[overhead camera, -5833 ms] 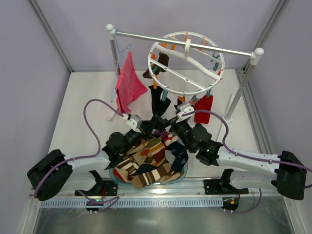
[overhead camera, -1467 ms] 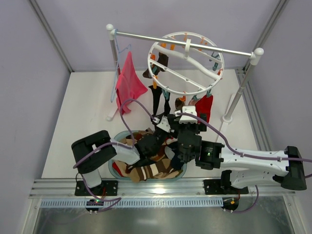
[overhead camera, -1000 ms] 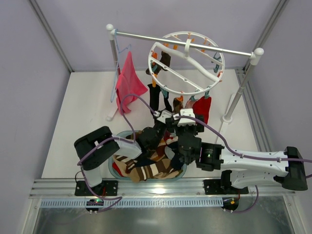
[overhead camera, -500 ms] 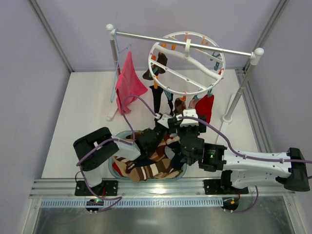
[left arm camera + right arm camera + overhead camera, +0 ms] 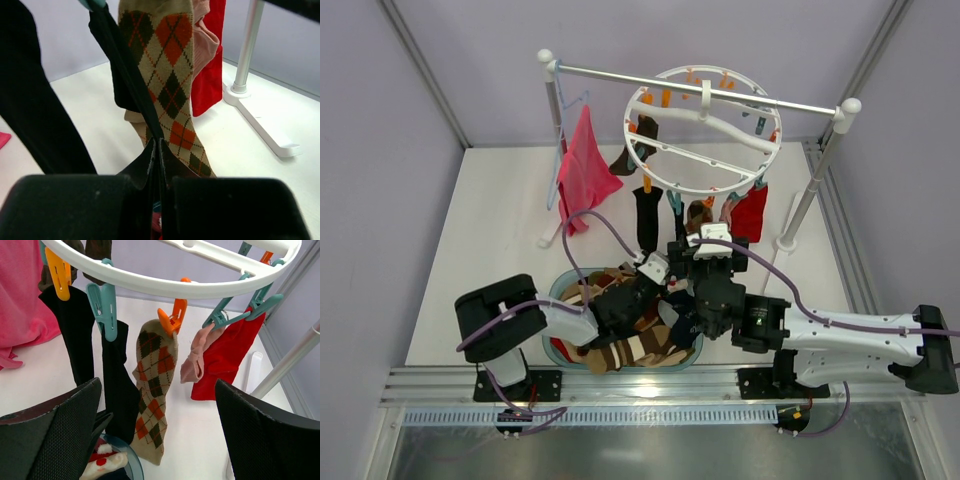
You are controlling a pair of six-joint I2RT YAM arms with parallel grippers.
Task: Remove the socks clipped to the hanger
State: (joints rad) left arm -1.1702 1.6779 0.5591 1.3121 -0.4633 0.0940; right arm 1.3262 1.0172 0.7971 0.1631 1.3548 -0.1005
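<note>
Now, L gripper (image 5: 159, 146) pinched shut on lower end of black sock (image 5: 125, 70), which hangs from teal clip (image 5: 102, 310) on near rim of hanger (image 5: 165, 287). Risk: thin pinch slips off fabric, or hard tug swings hanger off rail (image 5: 700, 88). R gripper (image 5: 157, 390), just right, gapes empty.

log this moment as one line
left jaws: shut on black fabric sock | right jaws: open, empty, facing white round plastic hanger | sock: in teal clip
</note>
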